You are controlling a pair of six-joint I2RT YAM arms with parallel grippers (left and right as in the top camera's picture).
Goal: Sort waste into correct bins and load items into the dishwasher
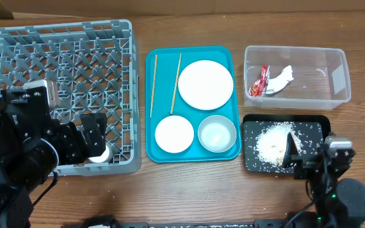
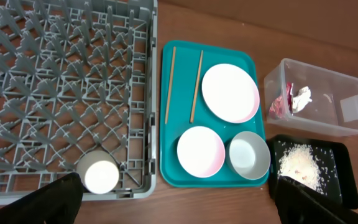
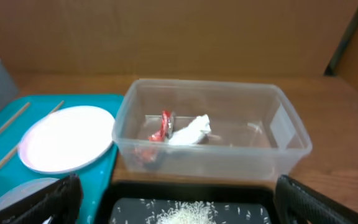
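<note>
The grey dish rack (image 1: 62,69) holds a small white cup (image 1: 100,154) at its front right corner; the cup also shows in the left wrist view (image 2: 100,176). My left gripper (image 1: 97,138) (image 2: 179,211) hovers above that corner, open and empty. The plate (image 1: 205,84), two bowls (image 1: 174,134) (image 1: 217,133) and two chopsticks (image 1: 153,84) (image 1: 176,82) lie on the teal tray. The clear tub (image 1: 294,48) holds the red wrapper (image 1: 258,82) and the white tissue (image 1: 282,79). The black tray (image 1: 284,117) holds rice (image 1: 274,144). My right gripper (image 1: 296,158) (image 3: 179,211) is open and empty above the black tray's right side.
The teal tray (image 1: 233,60) sits between the rack and the two bins. The clear tub stands behind the black tray, at the right. Bare wooden table runs along the front edge. The right wrist view shows the tub (image 3: 210,93) with a wall behind it.
</note>
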